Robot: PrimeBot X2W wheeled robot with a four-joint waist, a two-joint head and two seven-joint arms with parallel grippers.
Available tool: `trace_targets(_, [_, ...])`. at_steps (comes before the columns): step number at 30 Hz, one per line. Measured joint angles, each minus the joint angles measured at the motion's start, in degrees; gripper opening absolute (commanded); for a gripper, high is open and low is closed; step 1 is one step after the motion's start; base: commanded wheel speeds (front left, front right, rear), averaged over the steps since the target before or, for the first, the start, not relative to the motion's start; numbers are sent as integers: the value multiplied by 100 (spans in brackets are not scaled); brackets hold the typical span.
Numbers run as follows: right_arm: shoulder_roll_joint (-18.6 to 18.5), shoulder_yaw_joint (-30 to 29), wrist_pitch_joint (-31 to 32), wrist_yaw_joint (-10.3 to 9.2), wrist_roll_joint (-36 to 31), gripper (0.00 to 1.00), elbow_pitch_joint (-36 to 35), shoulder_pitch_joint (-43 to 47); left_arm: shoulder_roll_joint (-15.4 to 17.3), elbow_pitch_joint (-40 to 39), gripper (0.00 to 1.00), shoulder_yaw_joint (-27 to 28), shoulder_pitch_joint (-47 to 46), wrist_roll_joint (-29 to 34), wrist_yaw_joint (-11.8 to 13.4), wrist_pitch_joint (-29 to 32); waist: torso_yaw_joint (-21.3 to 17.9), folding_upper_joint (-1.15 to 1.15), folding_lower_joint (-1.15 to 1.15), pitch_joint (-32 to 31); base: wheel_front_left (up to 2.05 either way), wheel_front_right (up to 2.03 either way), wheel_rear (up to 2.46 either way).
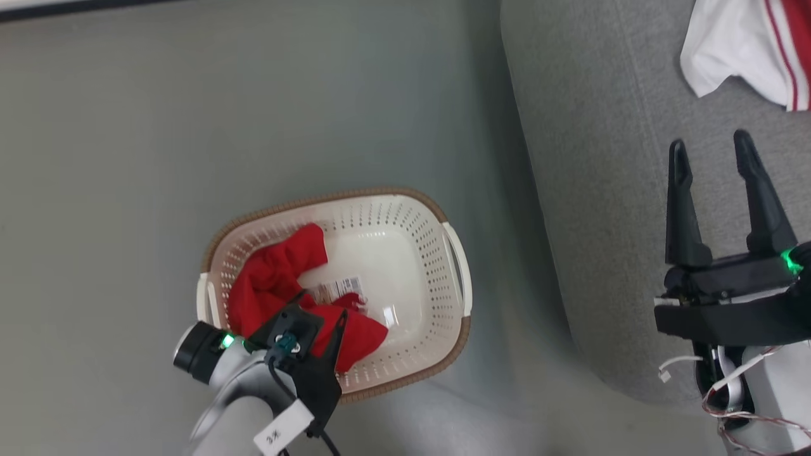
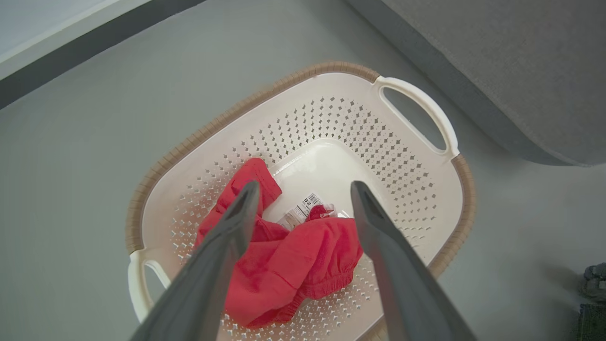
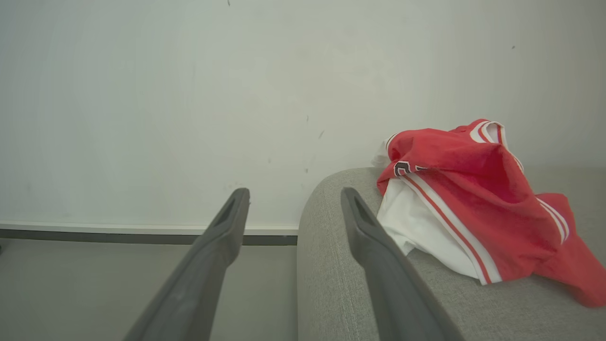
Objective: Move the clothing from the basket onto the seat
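- The left pincer (image 2: 304, 187) hangs well above the near-left part of the basket (image 1: 355, 192), its fingers spread above a crumpled red garment (image 1: 279, 272). It grips nothing; the fingers do not yet touch the cloth.
- The red garment lies bunched against the basket's left and near walls. A white printed label (image 2: 303, 208) lies just beside it on the bare bottom.
- Judged from this, the step in hand is the pick from the basket. The next move calls for lowering onto the thickest fold and closing there, so that the soft cloth comes up in one bundle and clears the rim.
- The basket stands on the floor (image 1: 127, 158), near the rounded edge of the seat (image 1: 602, 221) but apart from it.
- The right pincer (image 1: 709, 142) hovers over the seat's edge, spread and empty.
- Furthest right, a red-and-white garment (image 3: 454, 189) with stripe trim and dark lettering lies rumpled on the seat, so part of the task looks done.
- The floor is smooth and grey-green. A plain pale wall (image 3: 189, 94) with a dark skirting (image 3: 118, 234) stands behind the seat.
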Motion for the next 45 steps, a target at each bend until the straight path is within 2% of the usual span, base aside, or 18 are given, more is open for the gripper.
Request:
trace_targets(19, [158, 57, -1, 16, -104, 100, -559, -850, 157, 809, 100, -212, -1263, 408, -146, 428, -274, 0, 0, 1548, 0, 0, 0])
trace_targets(25, [250, 63, -1, 58, -145, 100, -509, -1121, 174, 1107, 100, -277, -1568, 559, -153, 483, -339, 0, 0, 2014, 0, 0, 0])
trace_targets(29, [309, 73, -1, 89, -147, 100, -439, -1209, 194, 1305, 100, -307, -1703, 606, -197, 502, -385, 0, 0, 2225, 0, 0, 0])
trace_targets(35, [380, 89, -1, 116, -187, 100, -398, -1316, 231, 1591, 100, -313, -1915, 694, -135, 577, -470, 0, -1, 2375, 0, 0, 0])
trace_targets(36, [392, 91, -1, 119, -189, 100, -389, -1318, 234, 1640, 82, -315, -1939, 695, -133, 602, -483, 0, -1, 2388, 0, 0, 0])
trace_targets(37, [407, 89, -1, 156, -191, 100, -366, -1322, 227, 1697, 52, -322, -1962, 702, -82, 601, -504, 0, -1, 2408, 0, 0, 0])
trace_targets(38, [414, 87, -1, 159, -196, 100, -355, -1329, 222, 1727, 27, -335, -1978, 710, -82, 601, -514, -1, -1, 2415, 0, 0, 0])
trace_targets(40, [428, 78, -2, 159, -204, 100, -319, -1346, 202, 1804, 0, -361, -2015, 740, -62, 601, -529, 0, -1, 2422, 0, 0, 0])
trace_targets(45, [489, 73, -2, 210, -214, 100, -156, -1410, 119, 1918, 0, -357, -2052, 733, -33, 436, -542, -1, -1, 2353, 0, 0, 0])
